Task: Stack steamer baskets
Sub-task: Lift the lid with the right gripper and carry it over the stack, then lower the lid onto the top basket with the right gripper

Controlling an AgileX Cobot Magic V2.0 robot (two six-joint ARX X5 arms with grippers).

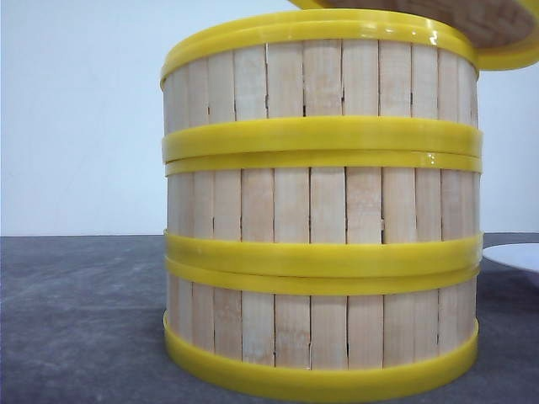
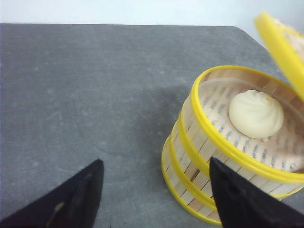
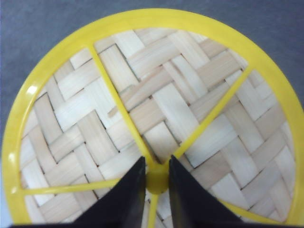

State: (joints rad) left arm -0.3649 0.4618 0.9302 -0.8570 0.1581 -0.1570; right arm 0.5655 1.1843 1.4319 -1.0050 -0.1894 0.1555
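We see our left pincer [image 2: 154, 199] only in its own wrist view: two dark fingers [image 2: 78, 199] spread wide apart, with nothing between them, hanging above the surface [image 2: 95, 95] beside the stack of steamer baskets [image 2: 228, 156] and touching none of them. Our right pincer [image 3: 156, 183] shows in its wrist view with its two dark fingers [image 3: 126, 199] drawn close together, pinching the small yellow knob [image 3: 156, 181] at the centre of the lid [image 3: 156, 109], which fills the view. In the front view we cannot see either arm or pincer.
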